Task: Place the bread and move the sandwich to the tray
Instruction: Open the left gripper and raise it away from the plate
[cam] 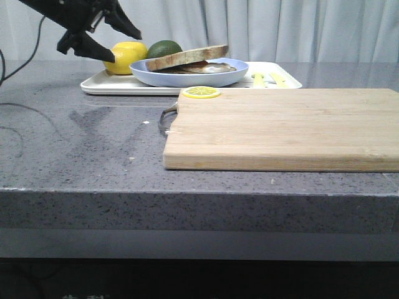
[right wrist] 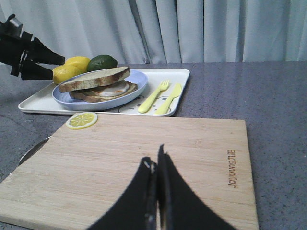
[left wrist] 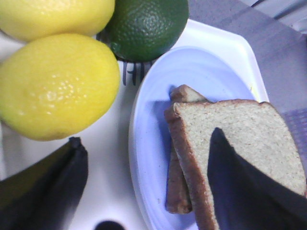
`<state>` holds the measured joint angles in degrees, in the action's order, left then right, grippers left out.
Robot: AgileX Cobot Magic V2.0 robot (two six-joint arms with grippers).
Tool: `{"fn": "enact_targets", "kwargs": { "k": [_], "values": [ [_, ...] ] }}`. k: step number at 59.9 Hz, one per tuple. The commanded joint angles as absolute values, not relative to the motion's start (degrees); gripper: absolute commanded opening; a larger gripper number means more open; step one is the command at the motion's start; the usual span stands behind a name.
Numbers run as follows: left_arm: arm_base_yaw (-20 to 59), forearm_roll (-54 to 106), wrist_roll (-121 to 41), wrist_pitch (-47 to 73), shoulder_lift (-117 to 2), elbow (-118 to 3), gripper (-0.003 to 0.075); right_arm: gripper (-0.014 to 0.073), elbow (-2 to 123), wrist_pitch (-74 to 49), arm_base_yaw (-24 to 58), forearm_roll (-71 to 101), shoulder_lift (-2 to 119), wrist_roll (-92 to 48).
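Observation:
The sandwich sits on the round light-blue plate [cam: 187, 78] on the white tray [cam: 100, 84] at the back of the table. The plain bread slice [cam: 187, 57] lies tilted on top, over the fried egg [right wrist: 112, 89] and the lower slice. My left gripper [cam: 127, 47] is open and empty, hovering above the tray's left part. In the left wrist view [left wrist: 145, 136] one finger is over the tray [left wrist: 110, 182] and the other over the bread [left wrist: 240, 139]. My right gripper [right wrist: 154, 155] is shut and empty above the wooden cutting board [right wrist: 144, 158].
Two lemons [left wrist: 57, 86] and a dark green lime [left wrist: 146, 26] lie on the tray behind the plate [left wrist: 201, 72]. A yellow fork [right wrist: 153, 96] and knife [right wrist: 169, 98] lie on its right part. The cutting board [cam: 280, 128] has a lemon slice [cam: 201, 92] on its corner.

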<state>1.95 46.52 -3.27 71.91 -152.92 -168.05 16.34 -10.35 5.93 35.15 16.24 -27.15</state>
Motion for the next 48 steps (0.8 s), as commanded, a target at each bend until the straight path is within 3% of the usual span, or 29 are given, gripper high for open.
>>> {"fn": "enact_targets", "kwargs": {
  "k": [1,15,35,48],
  "values": [
    [1.2,53.1,-2.7,72.0,-146.4,-175.0,0.0379,-0.0069,18.0,-7.0,6.0,35.6,16.7,-27.5],
    [0.8,55.5,-2.7,72.0,-143.6,-175.0,-0.0020,-0.0069,17.9,-7.4,6.0,35.6,16.7,-27.5],
    [0.4,61.1,-1.5,72.0,-137.1,-175.0,-0.0020,-0.0069,17.6,-7.3,6.0,35.6,16.7,-27.5],
    [1.1,49.6,1.6,72.0,-132.3,-175.0,-0.0020,-0.0069,17.6,-6.9,6.0,35.6,16.7,-27.5]
  ]
}}
